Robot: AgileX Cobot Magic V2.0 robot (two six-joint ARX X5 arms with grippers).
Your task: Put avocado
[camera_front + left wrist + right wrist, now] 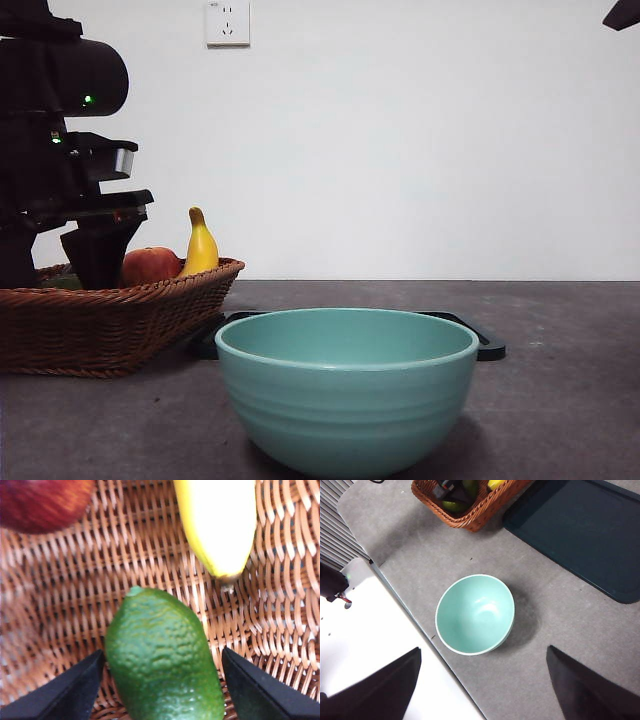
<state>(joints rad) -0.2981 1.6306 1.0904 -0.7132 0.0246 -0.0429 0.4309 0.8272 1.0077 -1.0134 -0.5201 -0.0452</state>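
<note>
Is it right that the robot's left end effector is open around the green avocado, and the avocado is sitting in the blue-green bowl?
Not quite. The left end effector is open around the bumpy green oval avocado, but the avocado lies in the brown woven wicker basket, not the bowl. The left wrist view shows the weave under it. The right wrist view shows the round blue-green ceramic bowl with nothing in it.

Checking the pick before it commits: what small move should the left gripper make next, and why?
Probably close the jaws. The left gripper is open down in the woven wicker basket, one black jaw on each side of the bumpy green oval avocado, neither visibly touching it. The yellow banana and red apple lie clear of the jaws.
</note>
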